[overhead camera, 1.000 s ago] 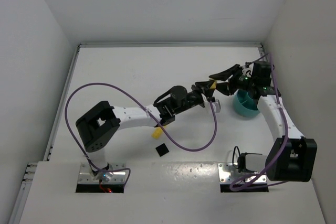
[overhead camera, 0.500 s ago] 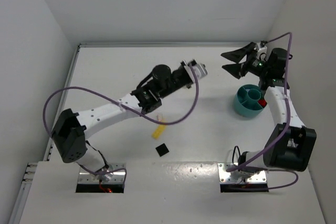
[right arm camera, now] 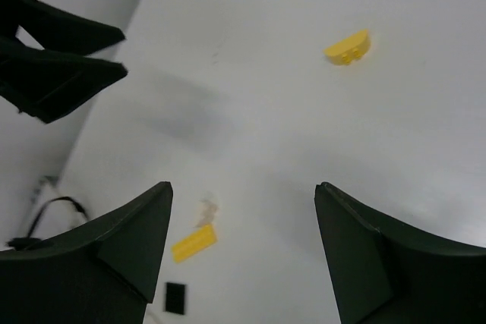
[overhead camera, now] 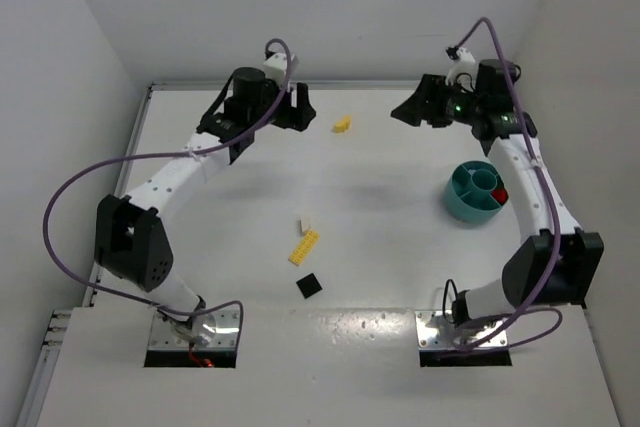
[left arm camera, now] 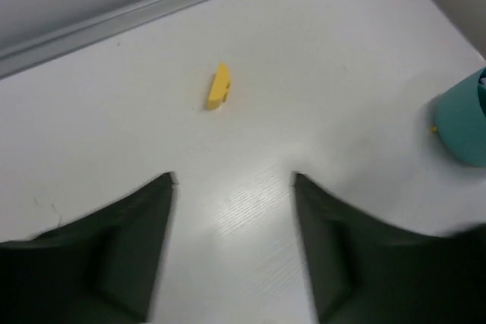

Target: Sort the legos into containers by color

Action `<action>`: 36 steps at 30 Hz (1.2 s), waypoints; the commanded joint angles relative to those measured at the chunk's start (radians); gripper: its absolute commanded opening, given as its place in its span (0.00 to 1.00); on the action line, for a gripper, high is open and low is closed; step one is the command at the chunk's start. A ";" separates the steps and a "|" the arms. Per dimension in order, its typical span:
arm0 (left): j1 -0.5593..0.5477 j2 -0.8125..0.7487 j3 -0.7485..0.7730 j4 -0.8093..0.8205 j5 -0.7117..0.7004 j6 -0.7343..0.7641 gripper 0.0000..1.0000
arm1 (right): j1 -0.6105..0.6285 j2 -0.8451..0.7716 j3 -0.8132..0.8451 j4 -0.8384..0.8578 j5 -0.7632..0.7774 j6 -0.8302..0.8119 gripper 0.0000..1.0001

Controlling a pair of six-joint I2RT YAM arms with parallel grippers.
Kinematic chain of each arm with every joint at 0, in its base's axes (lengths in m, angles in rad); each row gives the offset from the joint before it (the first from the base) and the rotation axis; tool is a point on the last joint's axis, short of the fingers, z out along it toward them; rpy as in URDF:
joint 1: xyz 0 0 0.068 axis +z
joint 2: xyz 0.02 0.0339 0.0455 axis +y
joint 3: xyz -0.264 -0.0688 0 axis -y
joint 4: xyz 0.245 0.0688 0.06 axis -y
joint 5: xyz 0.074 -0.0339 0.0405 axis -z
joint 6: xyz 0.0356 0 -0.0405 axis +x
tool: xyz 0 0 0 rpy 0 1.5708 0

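Top view: the small yellow brick (overhead camera: 342,124) lies on the tabletop (overhead camera: 400,247) between the left jaws and the right jaws. It looks a little closer to the left pair. Both pairs stand apart with nothing between them. The teal dish (overhead camera: 465,212) sits behind the right jaws, toward that arm's base, with a red brick (overhead camera: 499,195) in one compartment. The long yellow plate (overhead camera: 304,246), a white brick (overhead camera: 304,223) and the black square (overhead camera: 309,286) lie well apart from both pairs of jaws, back toward the arm bases.

Left wrist view: the small yellow brick lies ahead of the gap, just left of its centre line. Its long axis runs nearly straight away from the jaws, tilted slightly. One long side is flat and the other bowed, like a half disc. From here the jaws would close across its short width, so I judge this arm the better placed.

Right wrist view: the same brick lies ahead and well to the right of the gap. Its long axis runs roughly crosswise, with the bowed side facing the jaws.
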 commanded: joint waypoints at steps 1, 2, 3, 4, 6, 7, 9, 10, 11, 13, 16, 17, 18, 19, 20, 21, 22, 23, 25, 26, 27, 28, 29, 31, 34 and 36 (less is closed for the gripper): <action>0.049 0.048 0.067 -0.158 0.110 -0.090 0.80 | 0.071 0.104 0.147 -0.069 0.180 -0.237 0.75; 0.061 0.060 0.084 -0.158 0.157 -0.067 0.89 | 0.109 0.171 0.180 -0.087 0.205 -0.286 0.75; 0.071 0.074 0.098 -0.169 0.176 -0.033 0.99 | 0.120 0.205 0.212 -0.100 0.226 -0.287 0.75; 0.071 0.114 0.119 -0.169 0.166 -0.005 1.00 | 0.121 0.236 0.274 -0.110 0.245 -0.287 0.75; 0.036 0.166 0.197 -0.169 0.115 0.035 1.00 | 0.111 0.276 0.310 -0.120 0.223 -0.244 0.75; 0.023 0.203 0.237 -0.184 0.095 0.056 1.00 | 0.111 0.276 0.310 -0.120 0.223 -0.232 0.75; 0.000 0.324 0.341 -0.194 0.078 0.093 1.00 | 0.099 0.276 0.310 -0.120 0.223 -0.232 0.75; -0.012 0.368 0.377 -0.204 0.078 0.107 0.98 | 0.099 0.266 0.310 -0.138 0.211 -0.232 0.75; -0.012 0.414 0.415 -0.204 0.066 0.107 0.94 | 0.099 0.255 0.310 -0.162 0.226 -0.232 0.75; -0.012 0.572 0.577 -0.247 0.081 0.121 0.89 | 0.090 0.230 0.291 -0.190 0.246 -0.242 0.75; -0.021 0.804 0.867 -0.408 0.093 0.141 0.82 | 0.069 0.155 0.240 -0.210 0.268 -0.242 0.75; -0.021 0.847 0.917 -0.434 0.071 0.141 0.81 | 0.068 0.137 0.229 -0.219 0.268 -0.242 0.75; -0.021 0.876 0.944 -0.447 0.058 0.141 0.80 | 0.055 0.106 0.218 -0.230 0.280 -0.242 0.75; -0.021 0.893 0.955 -0.447 0.023 0.141 0.80 | 0.046 0.094 0.218 -0.230 0.280 -0.242 0.75; -0.032 0.904 0.955 -0.424 0.006 0.157 0.78 | 0.030 0.083 0.218 -0.239 0.280 -0.242 0.75; -0.032 0.919 0.955 -0.393 -0.011 0.158 0.78 | 0.021 0.083 0.218 -0.252 0.291 -0.242 0.75; -0.032 0.930 0.955 -0.393 -0.038 0.182 0.78 | 0.012 0.071 0.209 -0.252 0.291 -0.242 0.75; -0.032 0.959 0.969 -0.381 -0.055 0.182 0.78 | -0.003 0.058 0.209 -0.252 0.291 -0.242 0.75; -0.032 0.990 0.995 -0.381 -0.069 0.182 0.78 | -0.017 0.058 0.200 -0.261 0.291 -0.242 0.75; -0.032 1.002 1.015 -0.381 -0.078 0.182 0.78 | -0.030 0.058 0.200 -0.261 0.291 -0.242 0.75; -0.032 1.013 1.024 -0.381 -0.078 0.182 0.78 | -0.030 0.049 0.200 -0.261 0.280 -0.242 0.75; -0.032 1.023 1.024 -0.381 -0.078 0.182 0.78 | -0.039 0.049 0.200 -0.261 0.280 -0.233 0.75; -0.032 1.039 1.037 -0.370 -0.068 0.182 0.78 | -0.048 0.049 0.200 -0.261 0.280 -0.233 0.75; -0.032 1.050 1.037 -0.359 -0.058 0.182 0.78 | -0.048 0.049 0.200 -0.252 0.271 -0.233 0.75; -0.032 1.076 1.037 -0.317 -0.026 0.170 0.75 | -0.070 0.061 0.200 -0.252 0.271 -0.224 0.75; -0.032 1.088 1.037 -0.287 -0.012 0.141 0.71 | -0.079 0.072 0.211 -0.252 0.271 -0.224 0.75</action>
